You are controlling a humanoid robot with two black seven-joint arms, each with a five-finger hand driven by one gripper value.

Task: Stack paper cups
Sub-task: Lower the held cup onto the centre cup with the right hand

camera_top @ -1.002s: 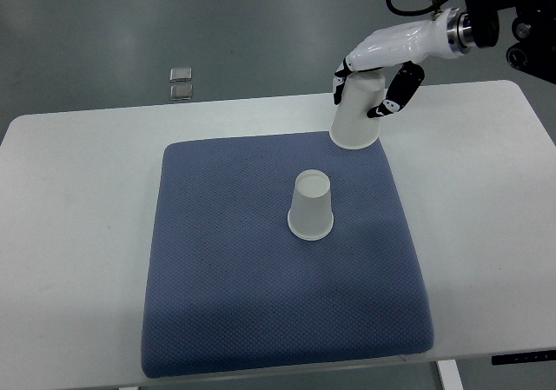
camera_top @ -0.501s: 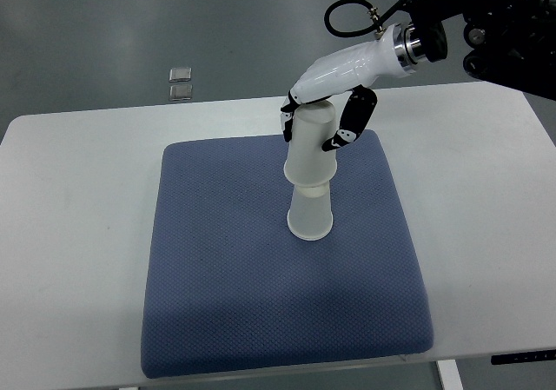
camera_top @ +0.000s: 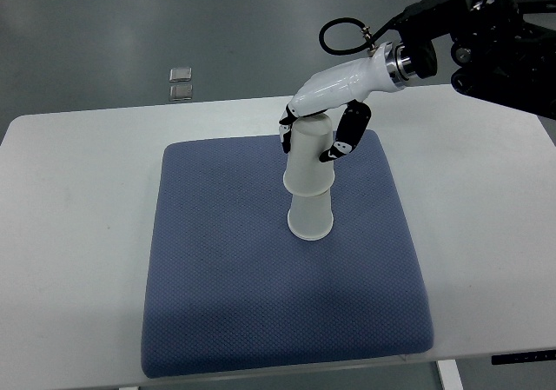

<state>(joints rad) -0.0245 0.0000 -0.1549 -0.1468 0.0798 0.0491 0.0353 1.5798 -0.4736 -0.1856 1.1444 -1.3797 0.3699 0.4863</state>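
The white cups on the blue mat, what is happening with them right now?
The robot's right hand is gripping an upside-down paper cup and lowering it over a second upside-down cup that stands on the blue mat. The held cup already covers the top of the lower one but is not pushed fully down. The mat lies on a white table. The left arm is not visible.

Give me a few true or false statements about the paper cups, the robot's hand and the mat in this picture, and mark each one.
1. The right hand grips the upper white paper cup. True.
2. The lower white paper cup stands upside down on the blue textured mat. True.
3. The mat lies on a wooden floor. False: it lies on a white table.
4. The left hand holds the lower cup. False: no left hand is in view.
5. Three cups are on the mat. False: two cups show.
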